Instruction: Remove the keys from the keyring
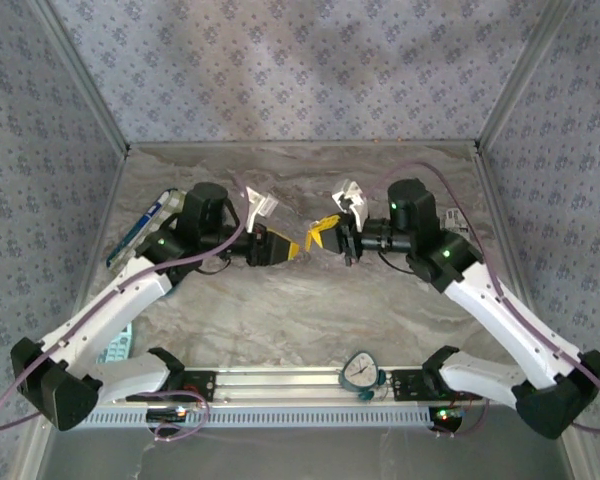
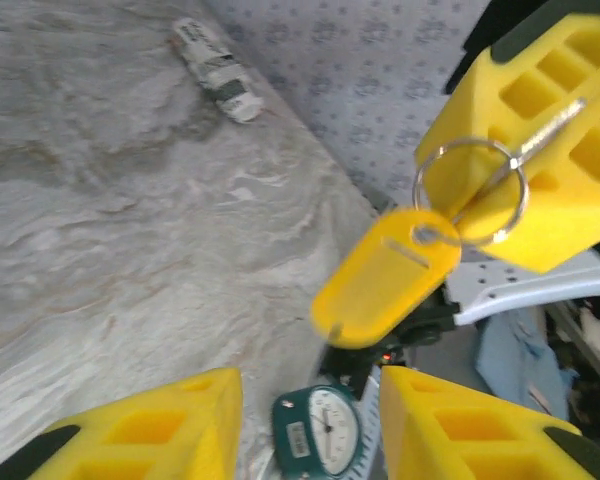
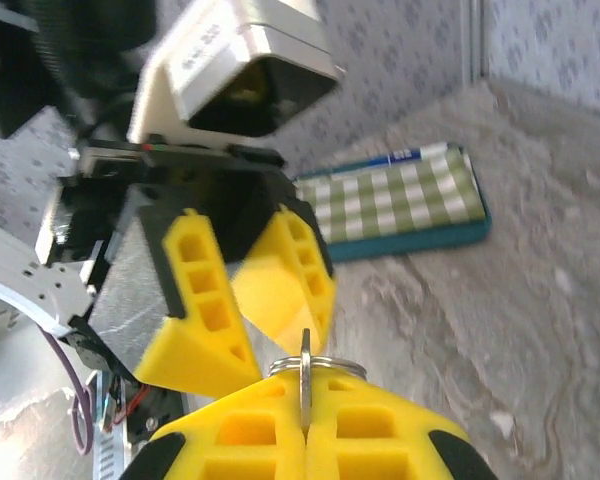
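Observation:
My right gripper point(image 3: 305, 398) is shut on a thin silvery key point(image 3: 305, 372), seen edge-on between its yellow pads. The keyring point(image 3: 318, 367) lies across the pad tips. In the left wrist view the key shaft point(image 2: 552, 120) sits in the right gripper's fingers point(image 2: 500, 200), the keyring point(image 2: 523, 205) hangs from it, and a yellow oval tag point(image 2: 385, 280) dangles from the ring. My left gripper point(image 2: 310, 395) is open, its fingers point(image 3: 205, 300) just short of the tag, holding nothing. Both grippers meet above mid-table, left gripper point(image 1: 283, 248) facing right gripper point(image 1: 323, 236).
A green dial timer point(image 1: 361, 372) stands on the rail between the arm bases. A green-checked case with a teal edge point(image 3: 405, 200) lies at the table's left side. A small white wrapped item point(image 2: 217, 70) lies near the patterned wall.

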Available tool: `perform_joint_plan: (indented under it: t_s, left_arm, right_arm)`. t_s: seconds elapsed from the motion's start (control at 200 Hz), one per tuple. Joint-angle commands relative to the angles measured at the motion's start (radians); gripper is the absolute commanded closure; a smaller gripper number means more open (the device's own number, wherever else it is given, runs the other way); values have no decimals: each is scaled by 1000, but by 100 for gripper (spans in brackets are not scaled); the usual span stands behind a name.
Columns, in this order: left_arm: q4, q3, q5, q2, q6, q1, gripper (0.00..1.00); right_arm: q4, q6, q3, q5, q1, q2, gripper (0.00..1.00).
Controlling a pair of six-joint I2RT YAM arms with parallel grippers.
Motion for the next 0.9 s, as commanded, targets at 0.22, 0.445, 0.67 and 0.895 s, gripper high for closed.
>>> perform_joint_plan:
  t_s: [0.22,0.445,0.67,0.895]
  left_arm:
    - [386,-304,-353,-339,104,-23,45]
    - [516,-415,-435,-448,321,-121,36]
    - [588,-421,-471,-403,490,-236,30]
    - [609,-360,-499,-311,616,-310,30]
  right_arm:
    - [-301,16,144,7,5,64,100]
    - [-264,24,135,-95,5,48,100]
    - [-189,53,129,-182,4,42,100]
    - [-180,62,141,-229,8,53,100]
